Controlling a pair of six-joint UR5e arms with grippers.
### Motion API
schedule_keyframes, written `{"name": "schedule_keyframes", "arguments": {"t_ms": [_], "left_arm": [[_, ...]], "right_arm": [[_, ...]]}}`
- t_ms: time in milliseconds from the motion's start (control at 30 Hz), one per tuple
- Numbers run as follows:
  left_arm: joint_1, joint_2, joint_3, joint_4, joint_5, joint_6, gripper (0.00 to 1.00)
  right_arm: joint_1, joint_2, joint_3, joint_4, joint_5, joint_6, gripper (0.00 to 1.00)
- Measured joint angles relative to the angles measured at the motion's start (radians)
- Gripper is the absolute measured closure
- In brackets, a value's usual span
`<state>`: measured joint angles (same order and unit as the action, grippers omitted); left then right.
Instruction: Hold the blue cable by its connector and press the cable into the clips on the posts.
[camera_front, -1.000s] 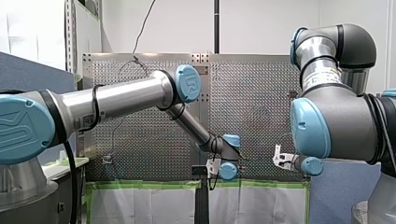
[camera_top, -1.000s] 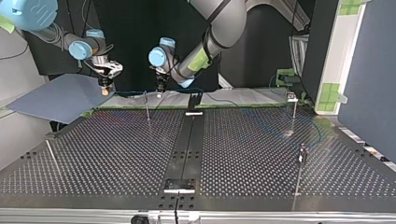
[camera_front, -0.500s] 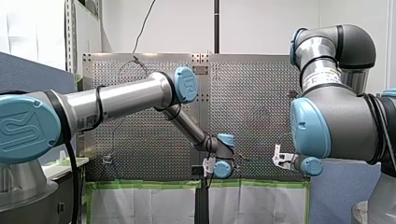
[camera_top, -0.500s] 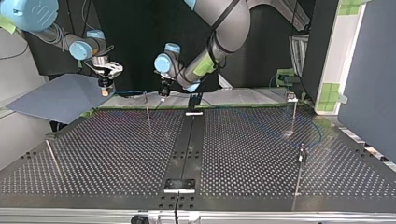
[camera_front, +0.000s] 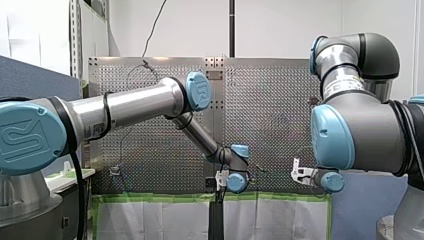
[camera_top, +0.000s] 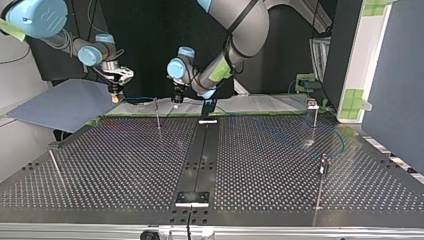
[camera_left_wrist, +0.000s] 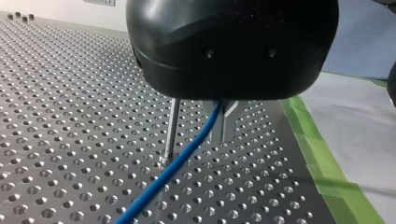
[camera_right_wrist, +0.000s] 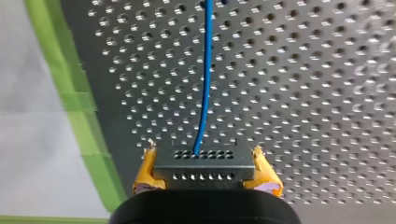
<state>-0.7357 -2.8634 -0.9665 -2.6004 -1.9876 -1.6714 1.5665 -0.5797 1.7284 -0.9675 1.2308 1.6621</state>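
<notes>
Perforated table (camera_top: 125, 165) filling the top view, green tape (camera_right_wrist: 88, 135) along its edge. Straight to the action at the far side: right gripper (camera_right_wrist: 201, 173) aimed down, yellow pads (camera_right_wrist: 145, 171) clamped hard on the grey connector (camera_right_wrist: 201, 164), one pad on each side. Out of the connector's front face, cable (camera_right_wrist: 205, 79), blue, dead straight ahead of the gripper, long axis directly away from the pads over the holes.

Switching to the top view: same cable level and sideways above the table, from the right gripper toward the view's right, past the head of a thin upright post (camera_top: 157, 114), on to the left gripper (camera_top: 177, 98). Touching the post or only beside it? Cannot tell. Beyond that, faintly, curving over the table toward the view's right side.

Left wrist view now: cable slanting out from under the black left gripper and down across the holes, crossing just in front of the post's foot. Left gripper's hold, apart or together: cannot tell from here.

Left arm (camera_front: 135, 102) stretched long from the front view's left, forearm sloping down to a wrist at mid-view. Right arm (camera_front: 360, 135) folded close at that view's right, wrist low
</notes>
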Motion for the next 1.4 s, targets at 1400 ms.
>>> {"name": "schedule_keyframes", "arguments": {"t_ms": [1400], "left_arm": [[0.080,-0.005,0.085,-0.078,0.038,0.004,1.00]], "right_arm": [[0.001,0.028,-0.206,0.142,-0.021,-0.008,1.00]]}}
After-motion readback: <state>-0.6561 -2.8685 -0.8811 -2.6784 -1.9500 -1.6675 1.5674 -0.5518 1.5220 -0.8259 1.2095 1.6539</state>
